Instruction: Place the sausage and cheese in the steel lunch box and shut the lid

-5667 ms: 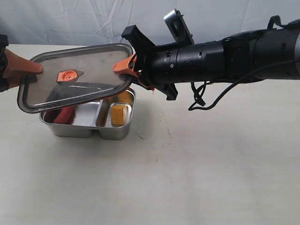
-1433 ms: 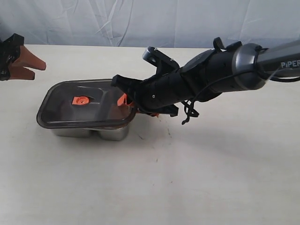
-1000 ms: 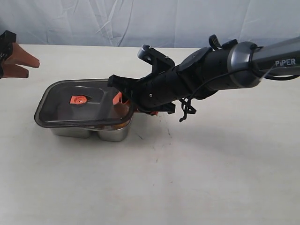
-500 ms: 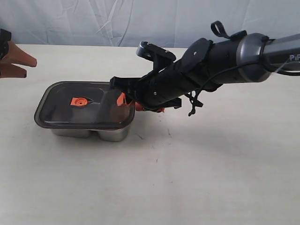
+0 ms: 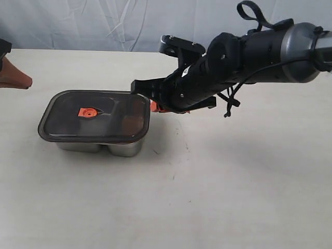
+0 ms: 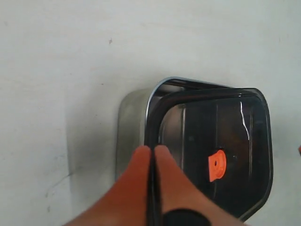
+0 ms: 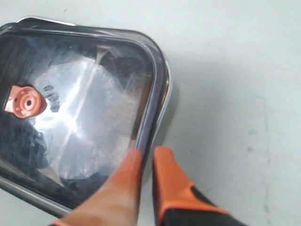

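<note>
Lid (image 5: 96, 115) seated flat on the steel lunch box (image 5: 98, 146) on the counter (image 5: 218, 187), long axis pointing from one pincer toward the other. Sausage and cheese hidden under dark lid. Right pincer (image 7: 146, 162) nearly closed, empty, just off the box's corner, nearer. Left pincer (image 6: 153, 155) shut, empty, well apart.

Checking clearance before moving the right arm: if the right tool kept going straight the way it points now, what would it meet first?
Most likely the lid on the lunch box: the right tool points at its near edge, fingertips just short of the rim. Depth is unclear, so it might skim over the top.
</note>
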{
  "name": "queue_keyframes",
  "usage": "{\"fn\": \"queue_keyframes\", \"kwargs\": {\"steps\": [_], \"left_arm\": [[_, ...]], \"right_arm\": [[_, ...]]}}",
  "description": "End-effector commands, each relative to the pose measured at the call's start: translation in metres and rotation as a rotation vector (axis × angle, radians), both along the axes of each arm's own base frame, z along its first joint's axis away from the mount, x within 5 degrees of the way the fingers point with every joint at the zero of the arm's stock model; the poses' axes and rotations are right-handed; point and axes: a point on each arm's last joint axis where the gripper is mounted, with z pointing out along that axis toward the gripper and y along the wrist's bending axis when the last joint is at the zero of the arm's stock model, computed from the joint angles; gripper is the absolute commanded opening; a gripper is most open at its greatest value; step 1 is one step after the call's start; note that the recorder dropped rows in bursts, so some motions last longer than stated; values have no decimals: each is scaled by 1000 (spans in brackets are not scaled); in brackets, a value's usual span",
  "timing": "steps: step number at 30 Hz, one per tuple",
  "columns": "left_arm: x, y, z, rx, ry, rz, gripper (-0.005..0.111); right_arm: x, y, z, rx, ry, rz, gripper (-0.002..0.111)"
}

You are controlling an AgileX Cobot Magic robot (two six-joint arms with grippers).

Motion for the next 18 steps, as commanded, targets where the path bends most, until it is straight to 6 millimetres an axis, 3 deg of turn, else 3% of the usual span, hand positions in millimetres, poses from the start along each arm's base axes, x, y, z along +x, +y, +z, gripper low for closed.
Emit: {"fn": "queue_keyframes", "kwargs": {"steps": [1,10,18], "left_arm": [[-11,5,9,61,19,-22,0],[-51,-8,9,79,126,-61,0],[-75,-28,-14,169,301,-138,0]], "right_arm": [[1,-8,3,-84,-39,10,-1],[4,-6,-13,-115,-17,3,-1],[7,-4,-27,-143,-25,15,-1]]}}
